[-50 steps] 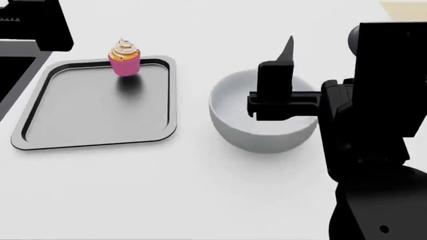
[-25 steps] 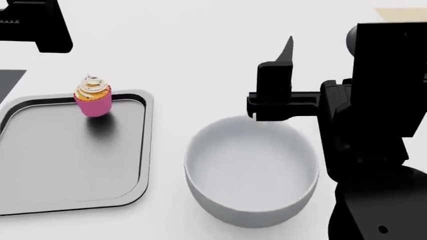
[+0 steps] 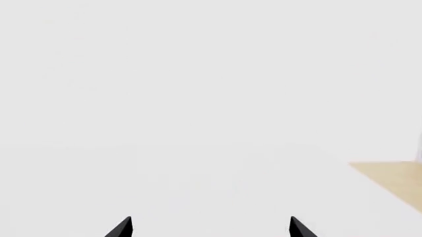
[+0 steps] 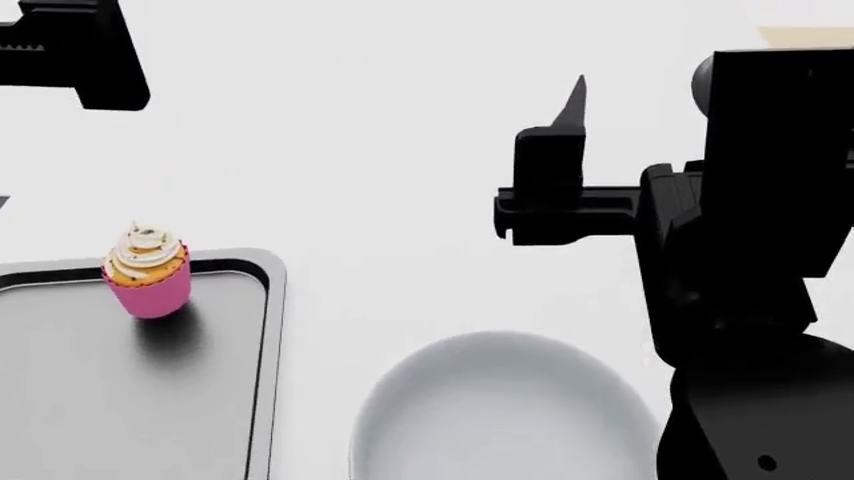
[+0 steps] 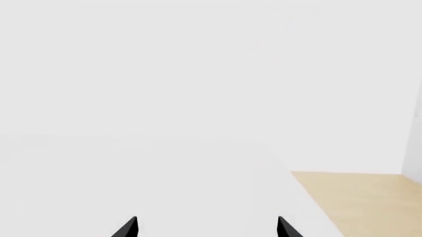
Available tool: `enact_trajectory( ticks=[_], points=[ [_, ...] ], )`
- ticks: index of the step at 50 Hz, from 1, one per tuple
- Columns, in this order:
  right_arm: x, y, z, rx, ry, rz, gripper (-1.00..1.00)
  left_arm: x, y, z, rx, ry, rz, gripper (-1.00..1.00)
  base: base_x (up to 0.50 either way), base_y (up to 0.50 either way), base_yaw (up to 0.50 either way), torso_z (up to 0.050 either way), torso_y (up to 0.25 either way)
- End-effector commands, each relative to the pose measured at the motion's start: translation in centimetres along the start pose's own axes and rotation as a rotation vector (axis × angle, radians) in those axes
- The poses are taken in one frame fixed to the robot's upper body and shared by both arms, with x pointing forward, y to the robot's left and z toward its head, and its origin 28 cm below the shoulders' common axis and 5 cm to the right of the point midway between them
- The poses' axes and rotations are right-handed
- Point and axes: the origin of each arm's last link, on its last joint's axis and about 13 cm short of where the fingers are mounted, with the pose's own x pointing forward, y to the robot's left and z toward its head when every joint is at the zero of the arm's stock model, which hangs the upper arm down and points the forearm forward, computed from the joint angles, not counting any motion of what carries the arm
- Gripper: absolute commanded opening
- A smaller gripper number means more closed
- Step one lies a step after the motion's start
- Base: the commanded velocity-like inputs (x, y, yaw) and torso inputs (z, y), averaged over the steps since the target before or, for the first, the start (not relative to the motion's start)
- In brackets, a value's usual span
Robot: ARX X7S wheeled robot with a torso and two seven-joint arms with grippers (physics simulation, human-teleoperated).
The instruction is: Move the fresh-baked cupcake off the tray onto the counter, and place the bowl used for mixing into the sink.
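White worktop (image 4: 400,120), tray (image 4: 260,380) at the near left, cupcake (image 4: 147,270) on tray's far edge, bowl (image 4: 501,410) right of tray, both on worktop, left gripper (image 3: 209,228) and right gripper (image 5: 205,227) released, empty, raised beyond tray

Bright, even, sharp renders; soft shadow beside the cupcake (image 4: 146,269), washed-out white wrist views.

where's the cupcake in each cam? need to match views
Head view: cupcake at lower left, standing on the tray's far edge.
Left wrist view: not in it; only white counter and the gripper's tips.
Right wrist view: not in it; same white counter and tips.
Shared landmark: the white counter, and a tan patch past its edge.
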Motion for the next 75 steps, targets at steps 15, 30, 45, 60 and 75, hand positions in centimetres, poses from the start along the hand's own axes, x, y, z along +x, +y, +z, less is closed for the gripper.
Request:
enact_trajectory(
  ticks=[15, 30, 45, 60, 75],
  points=[
    [-0.1, 0.0, -0.4, -0.020, -0.004, 0.037, 1.00, 0.7, 0.0, -0.3, 0.016, 0.106, -0.007, 1.00, 0.03, 0.00, 0.00, 0.000, 0.000],
    [-0.1, 0.1, -0.3, -0.015, -0.017, 0.044, 1.00, 0.4, 0.0, -0.2, 0.015, 0.080, -0.012, 1.00, 0.47, 0.00, 0.00, 0.000, 0.000],
    [-0.1, 0.1, -0.8, 0.008, 0.015, 0.049, 1.00, 2.0, 0.3, -3.3, 0.045, 0.378, 0.004, 1.00, 0.07, 0.00, 0.00, 0.000, 0.000],
    [0.1, 0.1, -1.0, -0.001, 0.015, 0.051, 1.00, 3.7, 0.8, -5.4, 0.011, 0.475, 0.044, 1.00, 0.00, 0.00, 0.00, 0.000, 0.000],
    [0.1, 0.2, -1.1, -0.001, 0.016, 0.050, 1.00, 6.7, 1.4, -7.1, -0.069, 0.553, 0.101, 1.00, 0.00, 0.00, 0.00, 0.000, 0.000]
  ],
)
